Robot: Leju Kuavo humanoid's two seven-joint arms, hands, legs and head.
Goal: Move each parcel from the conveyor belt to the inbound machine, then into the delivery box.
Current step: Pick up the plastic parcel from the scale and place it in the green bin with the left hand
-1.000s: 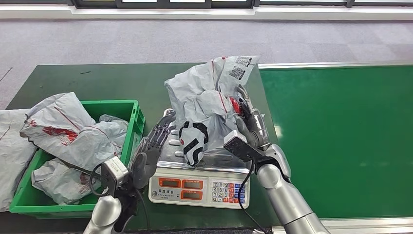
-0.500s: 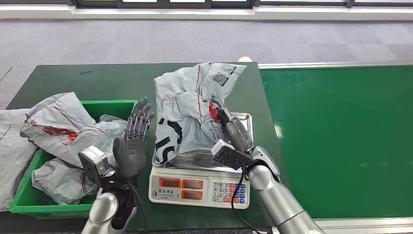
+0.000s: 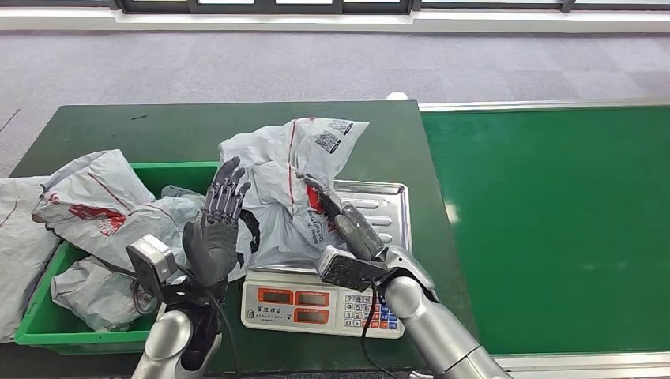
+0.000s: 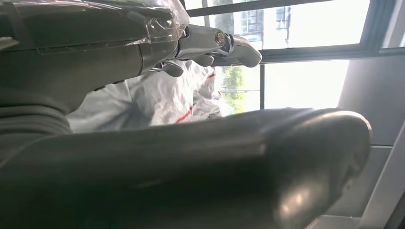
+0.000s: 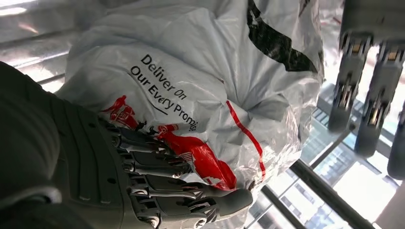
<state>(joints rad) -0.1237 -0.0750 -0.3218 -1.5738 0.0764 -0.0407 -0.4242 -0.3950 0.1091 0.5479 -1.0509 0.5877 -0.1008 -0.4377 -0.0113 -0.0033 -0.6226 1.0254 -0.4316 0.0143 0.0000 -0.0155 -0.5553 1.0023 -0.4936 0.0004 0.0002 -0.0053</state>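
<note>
The grey parcel (image 3: 280,185), pressed by the right hand (image 3: 348,221) with no grasp discernible, could be dropped short of the green box (image 3: 217,185) if missed by the spread fingers (image 3: 225,193) of the left hand (image 3: 213,233).

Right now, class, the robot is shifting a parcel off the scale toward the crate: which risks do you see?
1. The grey parcel is loose and crumpled; the right hand presses its side rather than wrapping it, so it could slip.
2. The green crate is already heaped with parcels, so another may slide off.
3. The open left hand stands raised in the path and might block or snag the bag.
</note>
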